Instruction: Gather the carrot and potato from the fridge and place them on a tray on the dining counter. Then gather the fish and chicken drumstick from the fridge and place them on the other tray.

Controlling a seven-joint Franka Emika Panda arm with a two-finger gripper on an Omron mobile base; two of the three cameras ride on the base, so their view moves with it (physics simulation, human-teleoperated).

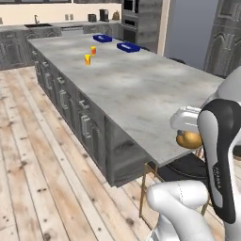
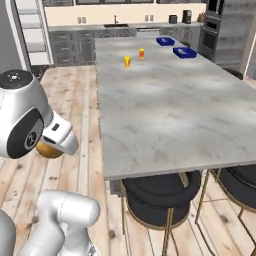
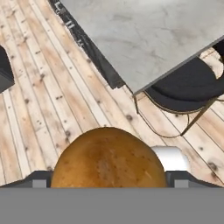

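Two flat blue trays (image 1: 102, 38) (image 1: 128, 46) lie at the far end of the long grey marble dining counter (image 1: 141, 89) in the left base view, well apart from the arm, with two small orange cups (image 1: 87, 59) nearer. A round golden-brown potato (image 1: 188, 139) sits under the white wrist, off the counter's near corner.

From the right base view, the potato (image 2: 48, 150) hangs over the plank floor, beside the counter edge (image 2: 165, 100); both trays (image 2: 165, 41) (image 2: 184, 52) are far ahead.

Looking along the hand, the potato (image 3: 108, 159) sits between the widely spread jaws of the gripper (image 3: 108, 181), apparently clasped. Judging by this, the potato is being carried; next comes travel toward a tray, then lowering and letting go.
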